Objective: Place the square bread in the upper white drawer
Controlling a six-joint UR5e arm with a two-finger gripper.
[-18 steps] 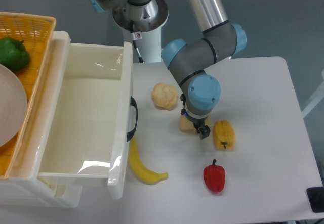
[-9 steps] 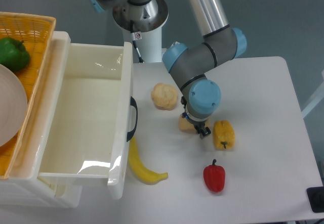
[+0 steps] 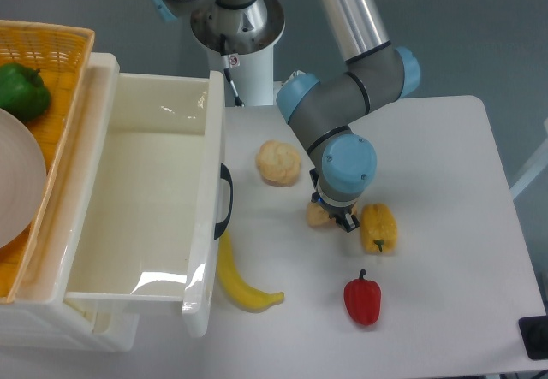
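Red glossy pepper (image 3: 362,300) and curved yellow banana (image 3: 237,281) are lying nearest me on the white tabletop (image 3: 445,251). Behind them I am watching the claw (image 3: 336,219) pressing down on the small tan square bread (image 3: 318,216), just beside the yellow pepper (image 3: 378,227), presumably to grip it. The blue wrist is hiding the jaws, so I cannot tell their spread. Farther left, the deep glossy upper white drawer (image 3: 210,251) is standing pulled open, ready to receive it.
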